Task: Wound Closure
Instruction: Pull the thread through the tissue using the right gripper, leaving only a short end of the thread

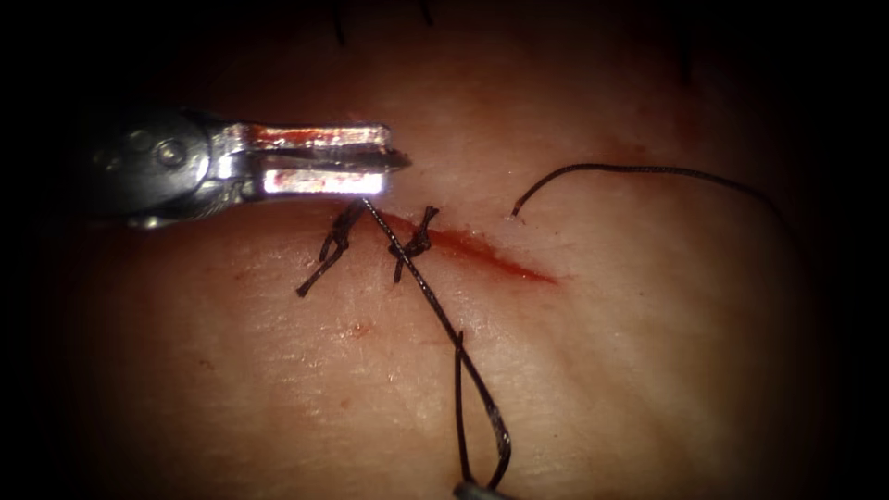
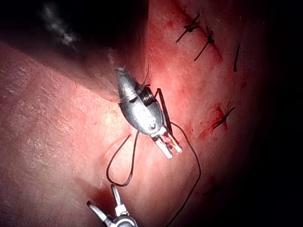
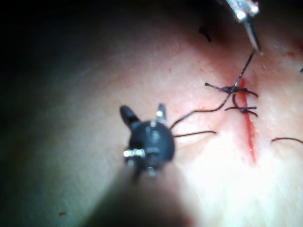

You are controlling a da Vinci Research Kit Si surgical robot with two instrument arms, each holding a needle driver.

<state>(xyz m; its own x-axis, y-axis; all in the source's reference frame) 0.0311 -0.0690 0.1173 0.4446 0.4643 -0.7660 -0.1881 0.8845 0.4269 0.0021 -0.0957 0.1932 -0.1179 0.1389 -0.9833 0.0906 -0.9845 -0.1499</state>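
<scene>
The cut (image 1: 491,255) runs slanted across the tissue (image 1: 278,370), with two knotted stitches (image 1: 338,239) (image 1: 417,241) at its left end. My left tool (image 1: 389,162) hovers just above those stitches, jaws shut on the dark thread (image 1: 435,306). From there the thread runs down to a loop (image 1: 500,444) at my right tool (image 1: 472,489). In the right wrist view the right tool (image 3: 144,113) stands open, thread (image 3: 199,112) passing beside it, nothing pinched. A free thread end (image 1: 648,170) lies to the right of the cut.
Red fluid stains the tissue along the cut (image 3: 248,137). Further tied stitches (image 2: 201,35) and a red-stained one (image 2: 220,118) lie beyond the left tool (image 2: 169,149) in the left wrist view, where the right tool (image 2: 103,201) spreads open near the thread loop (image 2: 120,182).
</scene>
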